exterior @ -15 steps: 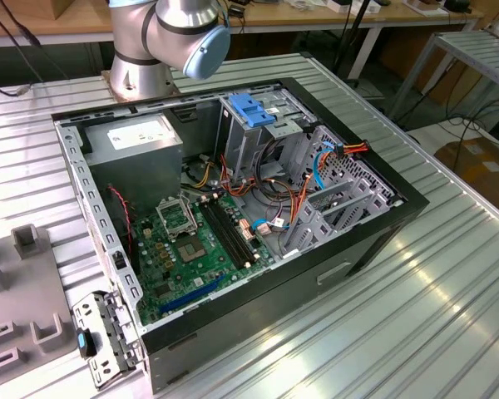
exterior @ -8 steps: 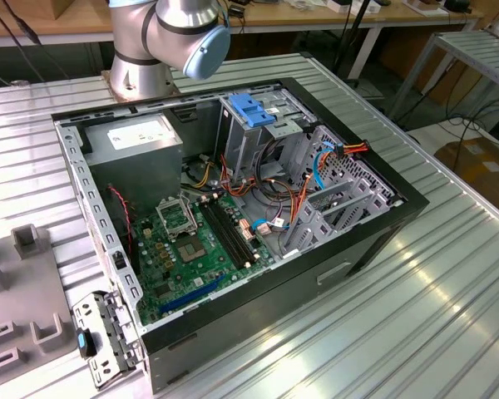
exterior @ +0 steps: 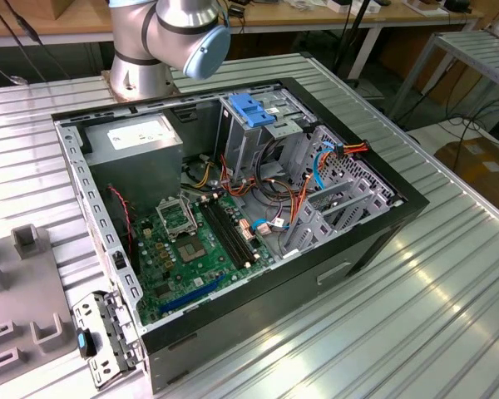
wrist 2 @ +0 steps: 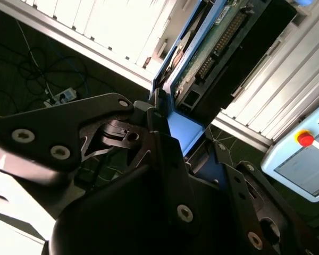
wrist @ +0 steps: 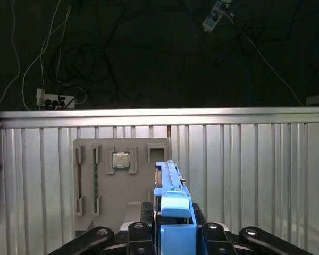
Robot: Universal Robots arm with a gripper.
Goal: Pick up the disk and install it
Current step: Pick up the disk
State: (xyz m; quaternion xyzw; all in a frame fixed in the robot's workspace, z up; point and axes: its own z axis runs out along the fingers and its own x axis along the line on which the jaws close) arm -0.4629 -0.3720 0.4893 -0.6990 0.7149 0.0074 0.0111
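- Ribbed metal counter (exterior: 449,316) carries an open black case (exterior: 374,249), which lies on its side with its inside facing up.
- Clock bearings here are read from the case's middle in the exterior view.
- At 11 o'clock the arm (exterior: 175,33) stands on its base just outside the case wall.
- At 8 o'clock a grey fixture (exterior: 25,324) lies on the counter, near the case.
- Inside the case, a grey power supply (exterior: 141,137) sits at 10 o'clock.
- A metal cage (exterior: 237,145) with a blue handle (exterior: 251,108) on top stands at 1 o'clock.
- A green motherboard (exterior: 191,249) lies at 7 o'clock, with coloured wires (exterior: 295,199) bunched between it and the cage.
- The gripper (wrist: 173,226) is clamped on the disk (wrist: 173,183), with black fingers (wrist: 147,217) pressing either side of its blue carrier.
- In the first wrist view the disk is held edge-on, one blue end tab towards the camera.
- In the second wrist view the disk's green circuit side and connector show.
- Beyond the disk in the first wrist view, the fixture lies on the counter with a square chip (wrist: 120,160) seated in it.
- Past the counter edge is a dark floor with cables (wrist: 80,64) and a power strip (wrist: 53,98).
- A pale pendant (wrist 2: 303,159) with a red button shows in the second wrist view.
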